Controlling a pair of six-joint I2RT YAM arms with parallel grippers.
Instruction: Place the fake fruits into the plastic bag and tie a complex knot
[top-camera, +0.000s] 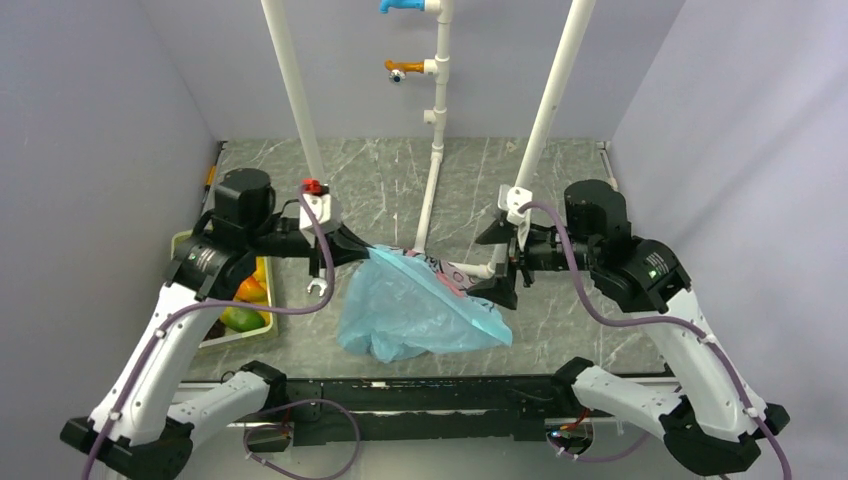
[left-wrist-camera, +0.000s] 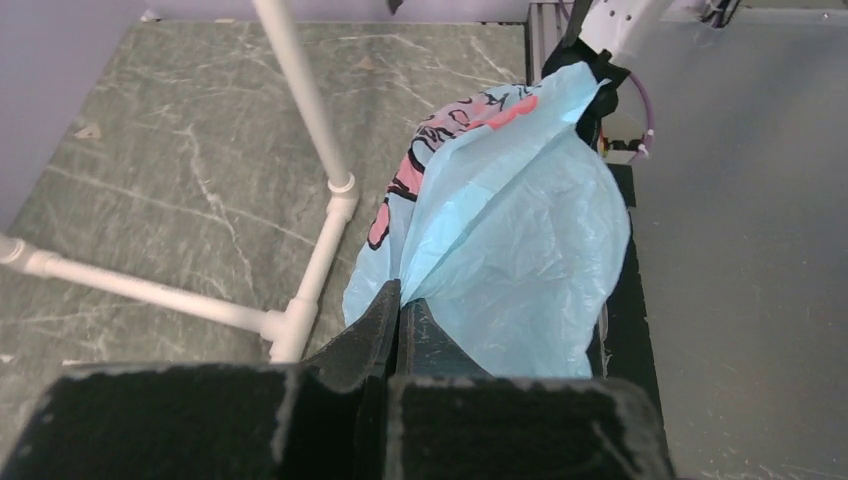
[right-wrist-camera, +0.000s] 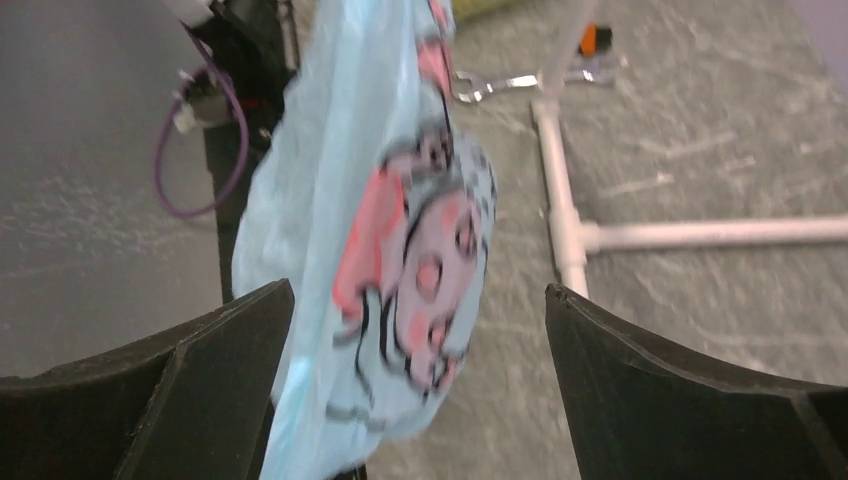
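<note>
Left end effector (left-wrist-camera: 398, 305) pinches plastic bag (left-wrist-camera: 520, 260) at its edge; right end effector (right-wrist-camera: 418, 290) spread wide.

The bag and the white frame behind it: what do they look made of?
The bag: thin plastic film, it seems, light blue and translucent with a slight gloss. It shows fine crinkles, and it folds sharply where the left claw pinches it. The white frame: probably rigid plastic pipe, smooth and fairly matte, with straight round lengths joined by moulded tee fittings.
</note>
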